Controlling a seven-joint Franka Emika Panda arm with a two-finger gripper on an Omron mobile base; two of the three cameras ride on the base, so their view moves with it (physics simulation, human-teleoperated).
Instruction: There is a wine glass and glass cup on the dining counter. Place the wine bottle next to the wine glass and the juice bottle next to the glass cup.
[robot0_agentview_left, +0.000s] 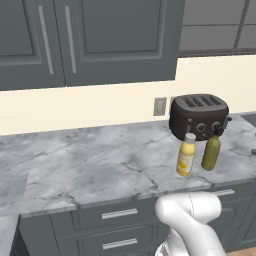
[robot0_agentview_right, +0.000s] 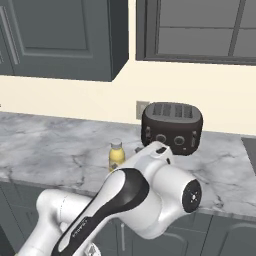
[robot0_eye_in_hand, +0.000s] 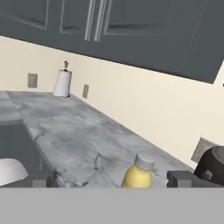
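On marble surface (robot0_agentview_left: 90, 165): yellow juice bottle (robot0_agentview_left: 186, 155), pale cap, upright | olive wine bottle (robot0_agentview_left: 211, 152) just beside | tool (robot0_eye_in_hand: 114, 178) fingers apart

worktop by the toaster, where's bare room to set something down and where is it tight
Free: the long marble stretch of the worktop left of the juice bottle, out to the paper towel roll. Crowded: the right end, where juice bottle and wine bottle stand close together just before the toaster.
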